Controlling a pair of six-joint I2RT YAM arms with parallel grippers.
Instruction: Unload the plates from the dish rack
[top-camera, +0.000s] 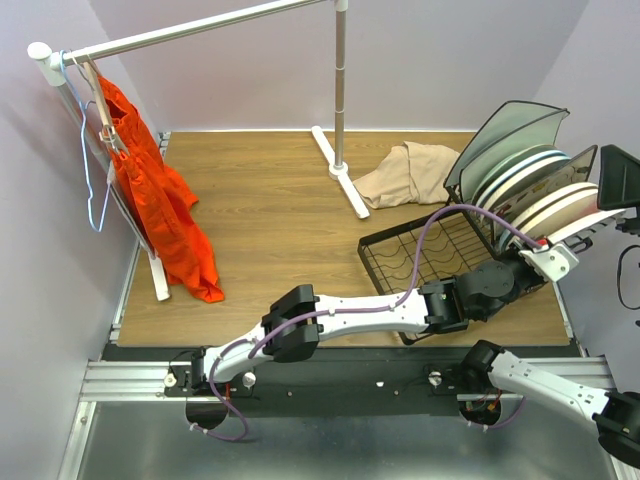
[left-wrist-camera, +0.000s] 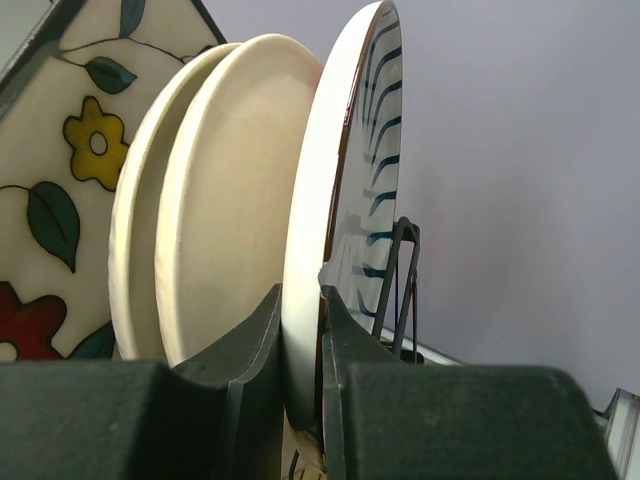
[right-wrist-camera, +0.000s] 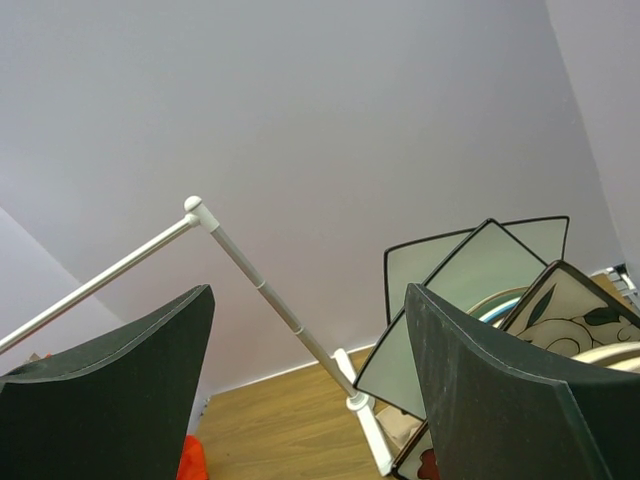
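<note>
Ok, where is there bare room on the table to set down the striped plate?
The bare wood between the orange garment and the rail foot. Crowded on the right: beige cloth, dish rack, upright plates, left arm across the front.

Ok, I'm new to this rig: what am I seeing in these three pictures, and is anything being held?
Two robot arms are bolted to the near edge of a wooden table. The wide picture looks down from above and behind them; the other two come from cameras on each wrist. On the table: a black dish rack with plates standing in it, a beige cloth, and a white clothes rail with an orange garment. The left end effector is pinching the rim of the striped plate. The right end effector is open, holding nothing.
</note>
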